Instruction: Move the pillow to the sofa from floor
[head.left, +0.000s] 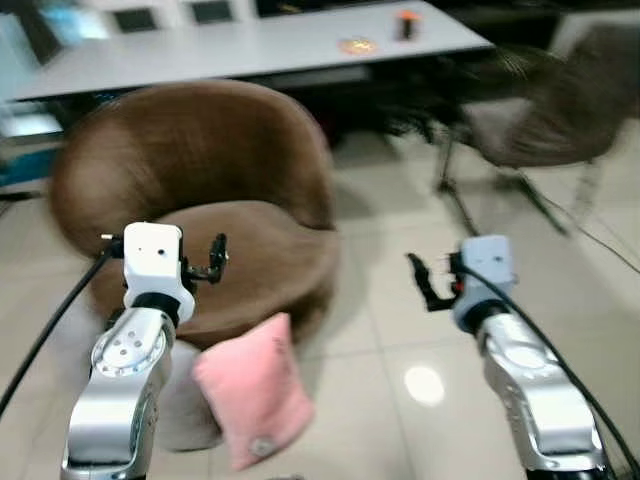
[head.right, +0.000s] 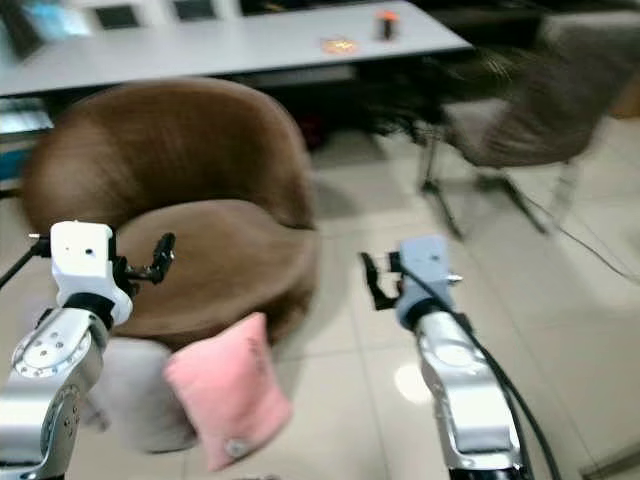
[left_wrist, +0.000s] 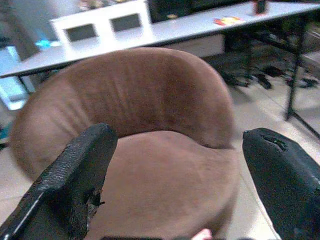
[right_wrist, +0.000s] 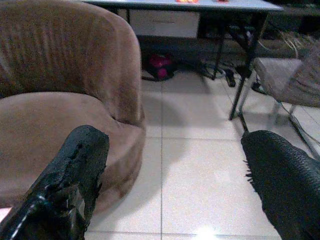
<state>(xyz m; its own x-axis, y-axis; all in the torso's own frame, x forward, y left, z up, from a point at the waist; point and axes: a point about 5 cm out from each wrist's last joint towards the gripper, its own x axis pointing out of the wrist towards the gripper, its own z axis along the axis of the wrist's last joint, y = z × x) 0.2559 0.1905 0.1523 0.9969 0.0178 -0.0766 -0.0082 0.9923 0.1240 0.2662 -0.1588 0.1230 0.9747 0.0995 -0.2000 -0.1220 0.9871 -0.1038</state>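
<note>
A pink pillow (head.left: 254, 388) stands tilted on the tiled floor, leaning against the front of a round brown sofa chair (head.left: 215, 190). My left gripper (head.left: 213, 260) is raised over the chair's seat, above and left of the pillow, open with nothing between its fingers. My right gripper (head.left: 424, 283) hangs open over bare floor to the right of the chair. In the left wrist view the chair's seat (left_wrist: 165, 175) lies between the two black fingers (left_wrist: 75, 175). In the right wrist view the chair (right_wrist: 65, 90) sits beside one finger (right_wrist: 70, 180).
A long grey table (head.left: 250, 45) runs behind the chair, with a small orange-topped item (head.left: 405, 22) on it. A grey chair with metal legs (head.left: 540, 120) stands at the right. Something pale and soft (head.left: 185, 410) lies beside the pillow. Open tiled floor (head.left: 400, 330) spreads right of the sofa chair.
</note>
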